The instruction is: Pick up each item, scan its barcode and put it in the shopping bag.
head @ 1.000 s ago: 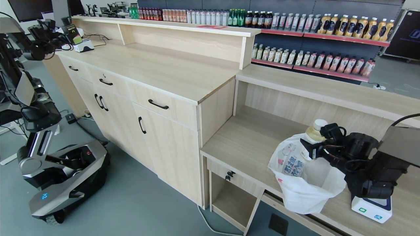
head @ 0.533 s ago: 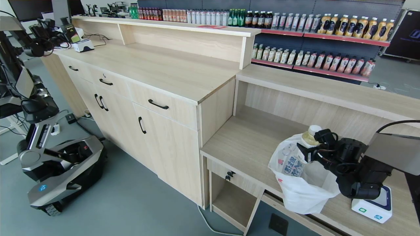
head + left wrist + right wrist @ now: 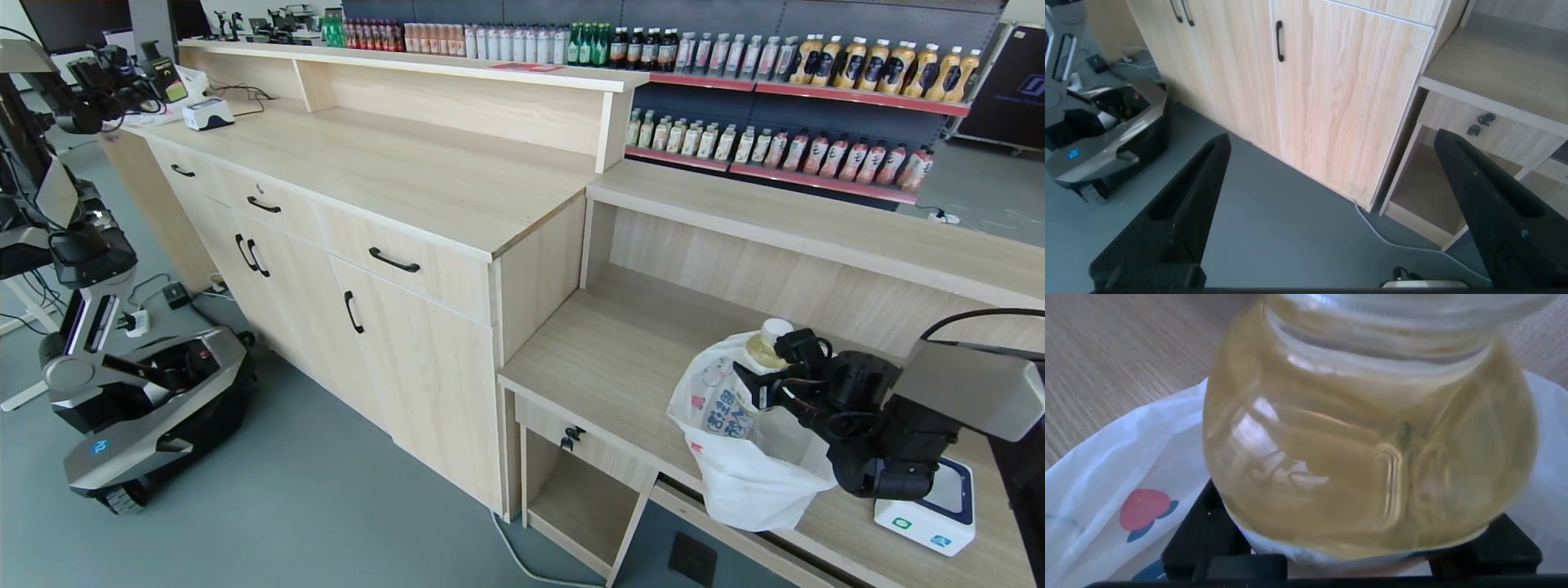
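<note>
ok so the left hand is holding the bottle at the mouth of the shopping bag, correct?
Not quite: the right hand, not the left, is holding the bottle at the mouth of the shopping bag. The head view shows it, on the robot's right side.

Print on the bottle [image 3: 766, 349] is too small to read.

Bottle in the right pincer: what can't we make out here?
- The bottle base and barcode: head view, hidden by the shopping bag and right pincer; right wrist view sits too close.
- The bag's contents: head view, its wall hides them.
- The scanner: head view, partly behind the right arm.
</note>
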